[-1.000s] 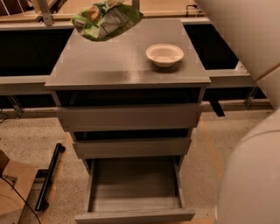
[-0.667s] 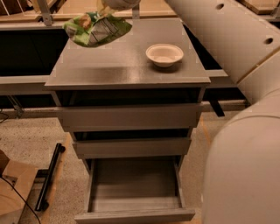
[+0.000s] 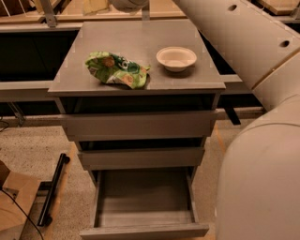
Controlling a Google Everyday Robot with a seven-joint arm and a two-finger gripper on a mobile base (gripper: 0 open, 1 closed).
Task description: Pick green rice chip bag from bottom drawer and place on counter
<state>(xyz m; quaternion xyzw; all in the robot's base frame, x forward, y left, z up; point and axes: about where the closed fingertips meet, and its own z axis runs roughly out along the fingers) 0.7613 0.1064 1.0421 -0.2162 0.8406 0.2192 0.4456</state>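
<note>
The green rice chip bag (image 3: 118,69) lies crumpled on the counter (image 3: 136,42), at its front left, with nothing holding it. My gripper (image 3: 129,3) is at the top edge of the view, above the counter's back and well clear of the bag; only its rounded grey end and a yellowish finger show. The bottom drawer (image 3: 143,199) is pulled open below, and its grey floor is bare. My thick pale arm (image 3: 243,42) runs from the right side up to the gripper.
A round white bowl (image 3: 176,58) sits on the counter right of the bag. Two upper drawers (image 3: 140,125) stand slightly ajar. Long grey rails (image 3: 23,89) flank the cabinet. A cardboard box (image 3: 11,201) and a black bar (image 3: 51,190) lie on the floor at left.
The bag was held up over the counter's back left; it now lies on the counter's front left. The gripper has let it go and is still near the top edge.
</note>
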